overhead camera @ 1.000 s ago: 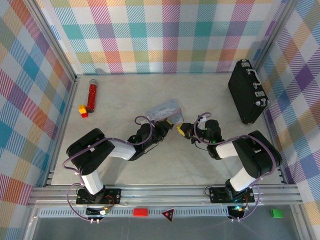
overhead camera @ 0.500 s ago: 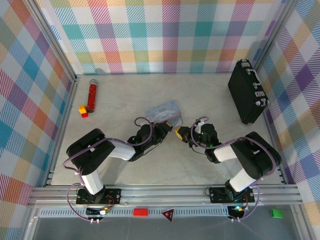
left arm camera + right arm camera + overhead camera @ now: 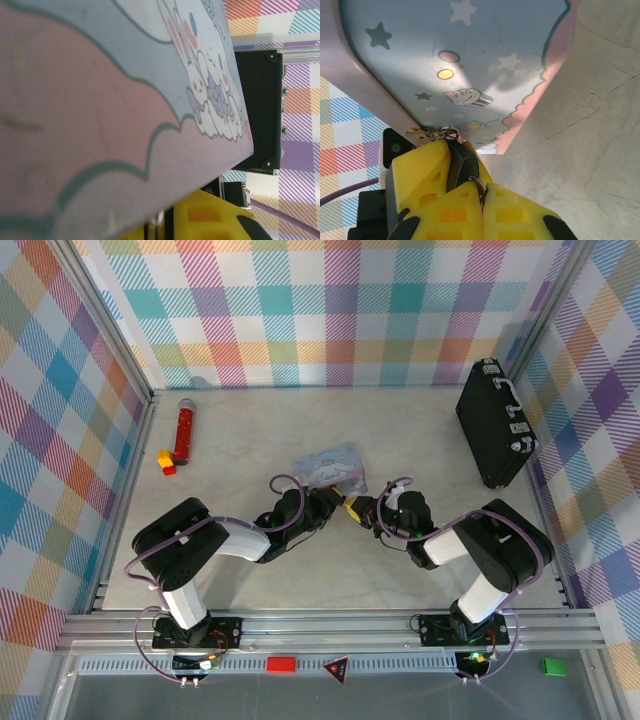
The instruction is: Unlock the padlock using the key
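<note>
Padlock [image 3: 461, 167] at closed tips of right hand [image 3: 482, 189], per R wrist cam.

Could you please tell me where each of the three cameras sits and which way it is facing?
Top external: above and behind the bases, looking down on the table; both arms show, the left gripper and right gripper meeting beside the pastel box.
Left wrist: tight against the box's bunny print, facing the black case; a yellow finger at the bottom.
Right wrist: low, facing the box's starry face; its yellow fingers pressed together at the padlock.
Shared: all three show the box.
</note>
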`<move>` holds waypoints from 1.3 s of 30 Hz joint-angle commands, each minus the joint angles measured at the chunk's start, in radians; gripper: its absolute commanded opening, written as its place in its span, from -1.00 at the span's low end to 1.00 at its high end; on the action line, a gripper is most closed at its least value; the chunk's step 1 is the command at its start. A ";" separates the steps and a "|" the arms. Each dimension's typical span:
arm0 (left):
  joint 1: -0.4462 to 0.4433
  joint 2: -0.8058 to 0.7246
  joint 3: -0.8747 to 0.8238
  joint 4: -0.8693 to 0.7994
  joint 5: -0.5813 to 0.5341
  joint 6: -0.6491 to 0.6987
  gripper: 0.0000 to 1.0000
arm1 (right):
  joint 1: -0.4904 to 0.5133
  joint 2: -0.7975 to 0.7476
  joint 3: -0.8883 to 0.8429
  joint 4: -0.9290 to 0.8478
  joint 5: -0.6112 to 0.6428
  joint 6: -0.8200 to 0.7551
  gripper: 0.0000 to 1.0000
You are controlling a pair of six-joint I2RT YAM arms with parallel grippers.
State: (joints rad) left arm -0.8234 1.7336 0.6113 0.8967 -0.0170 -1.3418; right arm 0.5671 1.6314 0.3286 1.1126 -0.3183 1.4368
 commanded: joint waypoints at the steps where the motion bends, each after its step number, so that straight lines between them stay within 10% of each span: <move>1: -0.060 -0.055 0.016 0.096 0.191 0.005 -1.00 | 0.047 -0.036 0.031 0.010 -0.149 -0.054 -1.00; 9: -0.014 -0.098 -0.017 -0.093 0.173 0.021 -1.00 | -0.009 -0.224 0.173 -0.734 -0.140 -0.469 0.04; 14: 0.011 -0.155 0.017 -0.307 0.161 0.095 -1.00 | -0.009 -0.340 0.198 -0.962 -0.039 -0.683 0.07; 23: 0.037 -0.267 0.208 -0.885 0.104 0.316 -1.00 | 0.053 -0.547 0.152 -0.949 0.089 -1.034 0.09; 39: 0.067 -0.347 0.246 -1.109 0.092 0.350 -1.00 | 0.346 -0.537 0.053 -0.632 0.382 -1.434 0.20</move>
State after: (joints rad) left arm -0.7631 1.4254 0.8192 -0.1730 0.0875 -1.0119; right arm 0.8700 1.0584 0.3946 0.3500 -0.0196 0.1116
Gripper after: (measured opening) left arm 0.132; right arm 0.604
